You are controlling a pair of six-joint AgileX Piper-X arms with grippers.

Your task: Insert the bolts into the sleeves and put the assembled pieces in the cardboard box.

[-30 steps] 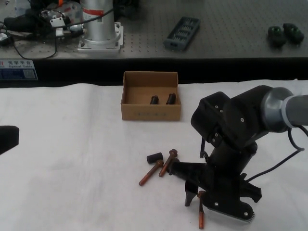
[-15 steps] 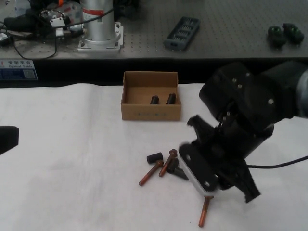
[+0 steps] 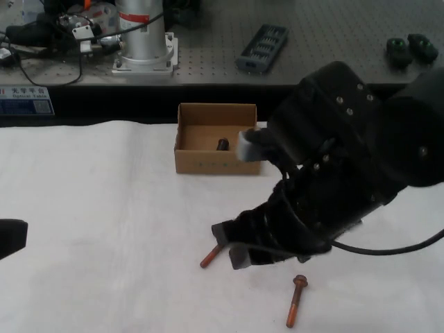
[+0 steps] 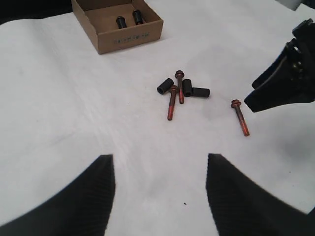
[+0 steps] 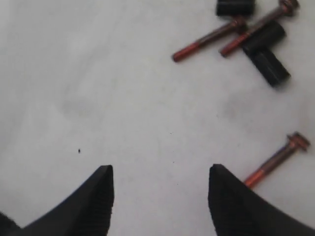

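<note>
Cardboard box (image 4: 129,38), far edge of the cloth (image 4: 74,108), two dark pieces (image 4: 121,21) inside. Bolts (image 4: 171,104) and sleeves (image 4: 165,86) loose mid-cloth. Left gripper (image 4: 158,160) and right gripper (image 5: 160,170): fingers spread wide, empty.

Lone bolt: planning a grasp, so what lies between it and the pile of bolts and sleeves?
Only bare cloth separates the lone bolt from the pile, per the left wrist view.

The right arm (image 3: 347,166) extends in from 3 o'clock of the high view, and the right gripper (image 5: 160,201) has its fingers spread wide. The left gripper (image 4: 160,196) is likewise spread, with the left arm (image 3: 10,237) at the 9 o'clock edge.
</note>
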